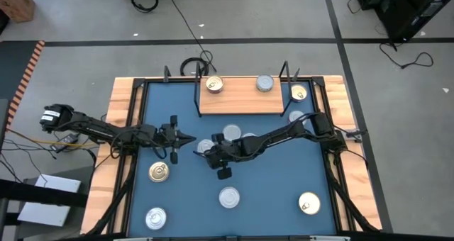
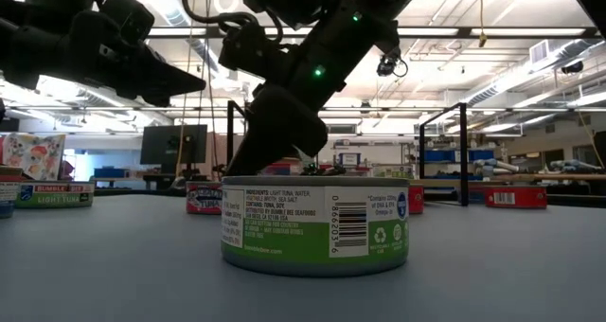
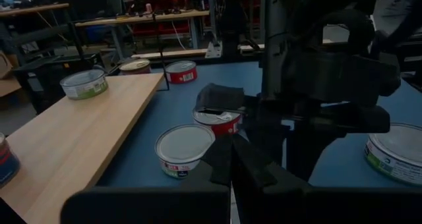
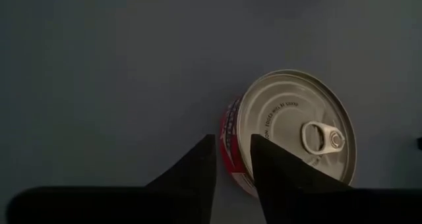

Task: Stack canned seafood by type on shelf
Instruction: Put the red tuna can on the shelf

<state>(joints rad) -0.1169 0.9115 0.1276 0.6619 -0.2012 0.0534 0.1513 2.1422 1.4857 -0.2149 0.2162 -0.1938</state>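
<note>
Right tool (image 4: 232, 159) over red-sided tin (image 4: 293, 128) mid-desk, near shelf (image 1: 241, 99); jaws narrow, gripping nothing, one finger over the rim. Risk: descent clips rim, tin skids. Left tool (image 1: 186, 139) shut, waiting beside.

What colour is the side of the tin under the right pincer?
Red, seen best in the right wrist view: tin.

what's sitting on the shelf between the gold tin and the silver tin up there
Nothing. In the high view the shelf shows bare wood between the gold-lidded tin and the silver-lidded tin.
</note>
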